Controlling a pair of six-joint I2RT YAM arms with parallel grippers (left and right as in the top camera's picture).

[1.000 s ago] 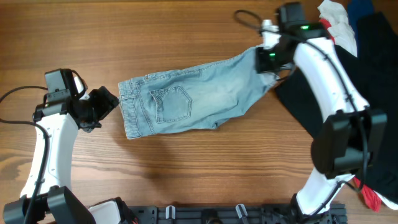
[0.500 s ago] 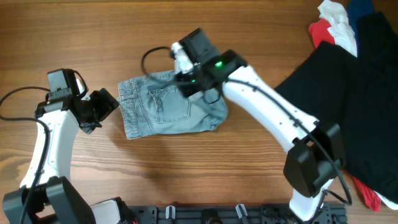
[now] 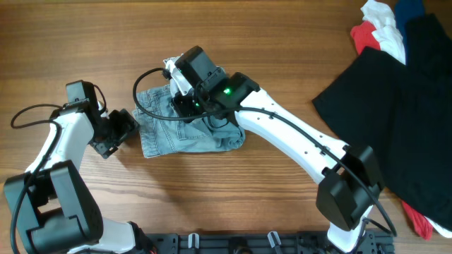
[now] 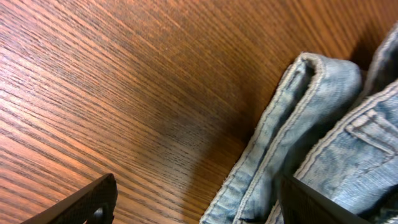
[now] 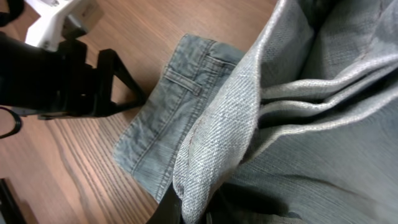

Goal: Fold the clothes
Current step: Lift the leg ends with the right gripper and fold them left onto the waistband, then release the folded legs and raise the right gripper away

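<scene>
The denim shorts (image 3: 201, 135) lay doubled over mid-bench (image 3: 85, 42), with a leg hem clamped in the right end effector (image 5: 194, 210) above the waistband (image 5: 189, 70). The left end effector (image 3: 121, 130) waited just beside that waistband, jaws apart, gripping nothing. The fold would likely sit best if the hem were lowered square onto the waistband edge before release.
</scene>
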